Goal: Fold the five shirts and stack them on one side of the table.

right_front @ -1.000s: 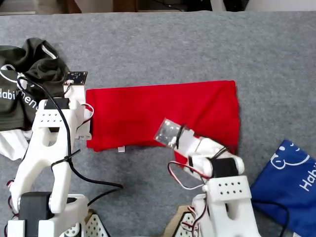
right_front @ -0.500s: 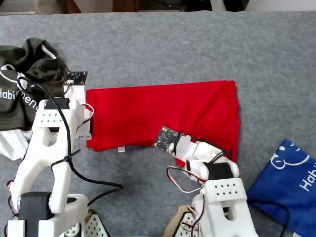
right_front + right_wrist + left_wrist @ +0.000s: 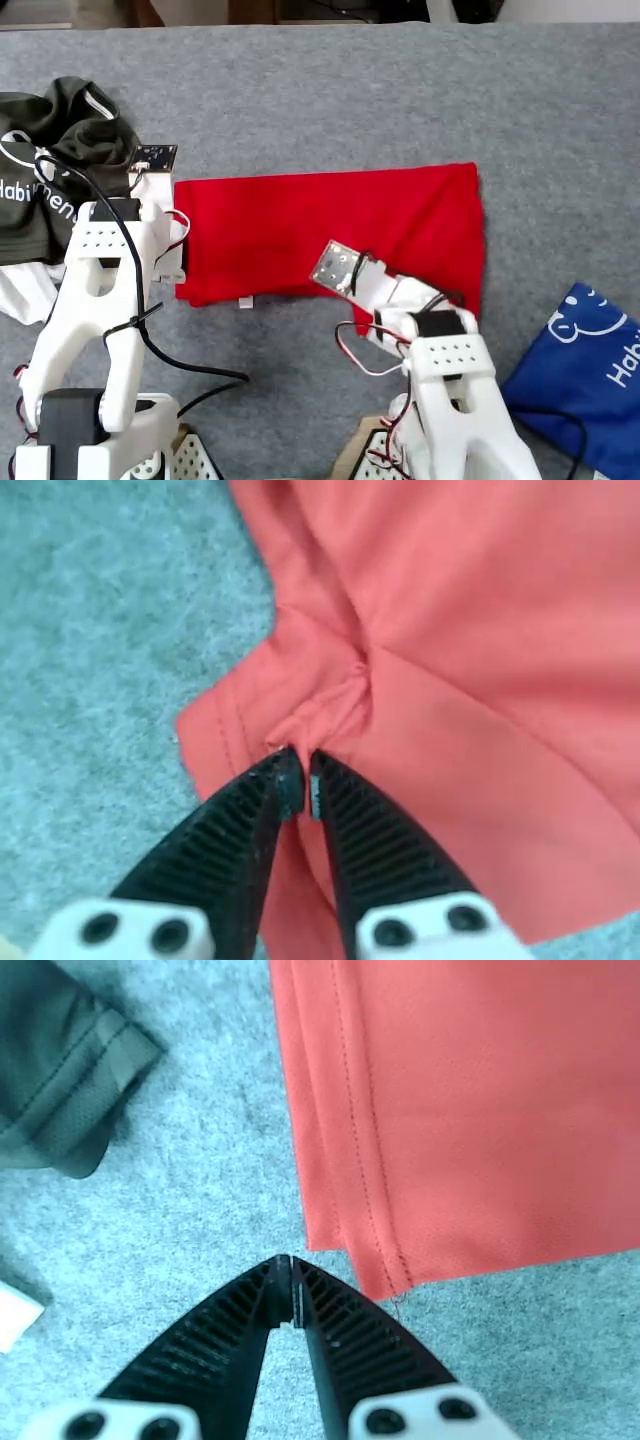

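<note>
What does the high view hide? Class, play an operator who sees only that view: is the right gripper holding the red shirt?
Observer: Yes; the right gripper is shut on a puckered fold at the edge of the red shirt.
Operator: And the other arm?
Observer: The left gripper is shut on nothing, over bare table beside the shirt's corner.
Operator: Is it touching another garment?
Observer: No, the dark green shirt lies apart from it.
</note>
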